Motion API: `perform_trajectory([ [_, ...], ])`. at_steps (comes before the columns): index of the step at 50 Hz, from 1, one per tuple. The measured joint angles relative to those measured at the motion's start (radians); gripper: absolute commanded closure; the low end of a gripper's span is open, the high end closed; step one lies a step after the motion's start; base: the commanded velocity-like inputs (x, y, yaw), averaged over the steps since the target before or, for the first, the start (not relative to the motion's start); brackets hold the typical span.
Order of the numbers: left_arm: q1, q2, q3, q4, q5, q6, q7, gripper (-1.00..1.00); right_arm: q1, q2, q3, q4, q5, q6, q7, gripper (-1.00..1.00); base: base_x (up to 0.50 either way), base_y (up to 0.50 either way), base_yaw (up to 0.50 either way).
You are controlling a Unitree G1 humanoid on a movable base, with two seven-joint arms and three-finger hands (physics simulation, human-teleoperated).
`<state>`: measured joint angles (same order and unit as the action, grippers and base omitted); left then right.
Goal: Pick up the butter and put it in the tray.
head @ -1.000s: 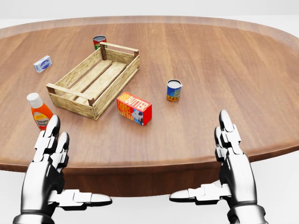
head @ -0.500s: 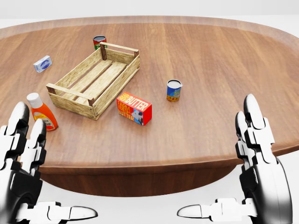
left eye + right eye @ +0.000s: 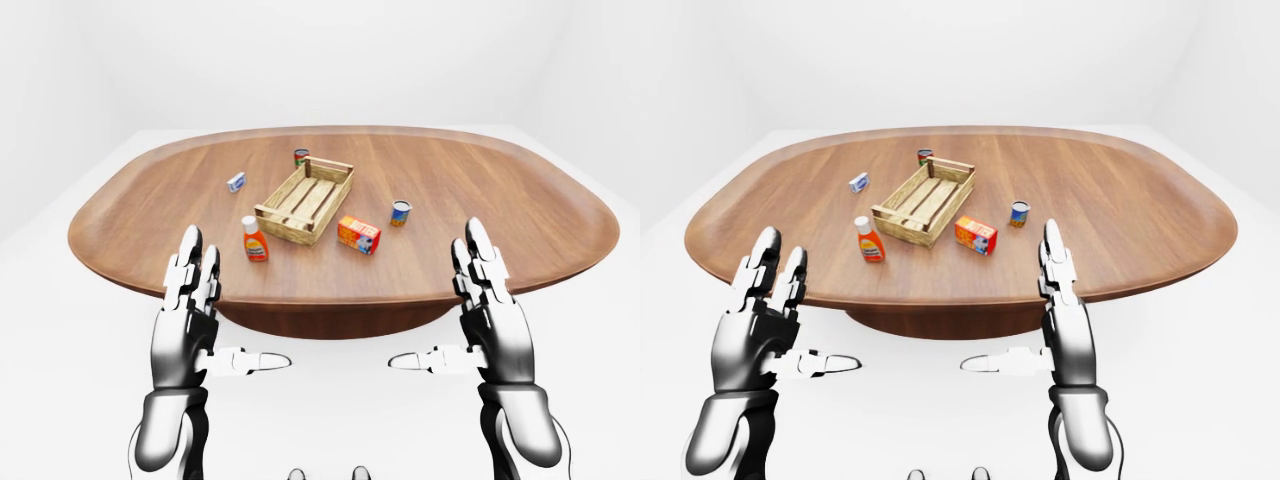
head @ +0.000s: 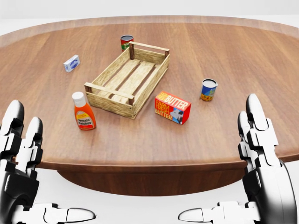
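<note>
Still the approach step here, nothing grabbed yet. The butter (image 4: 173,107) sits on the table (image 4: 233,56) just right of the tray (image 4: 128,79) in the head view, close to the tray's near right corner but not touching it. Both hands are spread wide and empty, left hand (image 3: 187,325) and right hand (image 3: 488,315) held up short of the table edge, well off from the tray. The right hand looks the better bet: reach out over the table, come down on the butter, close round it, then lift it left into the tray.
</note>
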<state>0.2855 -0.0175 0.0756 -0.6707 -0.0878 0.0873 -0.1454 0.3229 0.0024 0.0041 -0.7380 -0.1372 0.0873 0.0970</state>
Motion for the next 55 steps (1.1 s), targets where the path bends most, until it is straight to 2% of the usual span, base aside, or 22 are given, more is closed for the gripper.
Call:
perform_trajectory([
  [14, -0.004, 0.001, 0.006, 0.002, -0.001, 0.0, 0.0, -1.0, -0.005, 0.001, -0.003, 0.009, 0.0, 0.0, -0.001, -1.0, 0.0, 0.49, 0.0],
  [25, -0.005, 0.001, 0.012, -0.002, -0.004, 0.0, -0.002, -1.0, -0.031, 0.014, -0.028, 0.007, 0.049, 0.0, -0.023, -1.0, 0.02, 0.0, 0.0],
  [55, -0.01, -0.001, 0.017, 0.0, -0.007, 0.0, -0.004, -1.0, -0.037, 0.017, -0.059, 0.001, 0.119, 0.0, -0.02, -1.0, 0.5, 0.0, 0.0],
])
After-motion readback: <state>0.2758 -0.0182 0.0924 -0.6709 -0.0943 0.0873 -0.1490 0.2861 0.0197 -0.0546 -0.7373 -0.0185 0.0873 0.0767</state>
